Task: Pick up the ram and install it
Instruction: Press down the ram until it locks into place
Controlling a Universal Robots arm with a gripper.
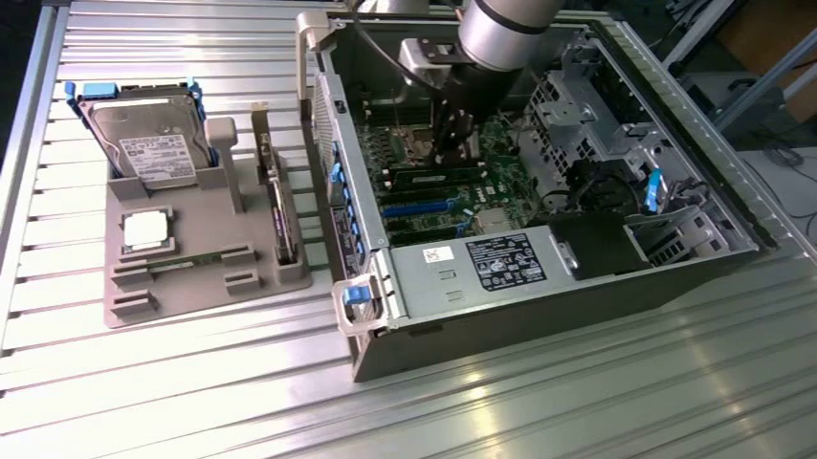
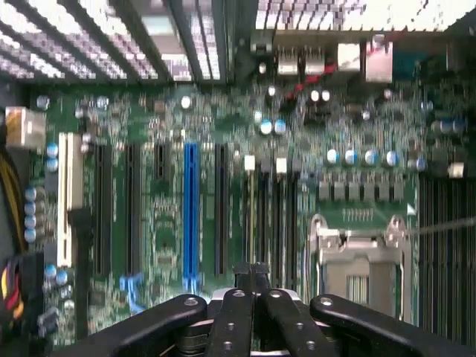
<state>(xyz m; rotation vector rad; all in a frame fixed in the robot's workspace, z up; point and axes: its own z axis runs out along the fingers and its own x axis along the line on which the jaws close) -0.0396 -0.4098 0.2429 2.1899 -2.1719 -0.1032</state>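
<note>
Your gripper point(image 2: 253, 279) is closed with nothing between the fingers, down inside the case point(image 1: 549, 287) over the motherboard point(image 1: 434, 191). The ram point(image 1: 441, 175) already sits in its slot just at the fingertips. At nine o'clock, the tray point(image 1: 191, 277) holds the hard drive point(image 1: 147, 143).
</note>
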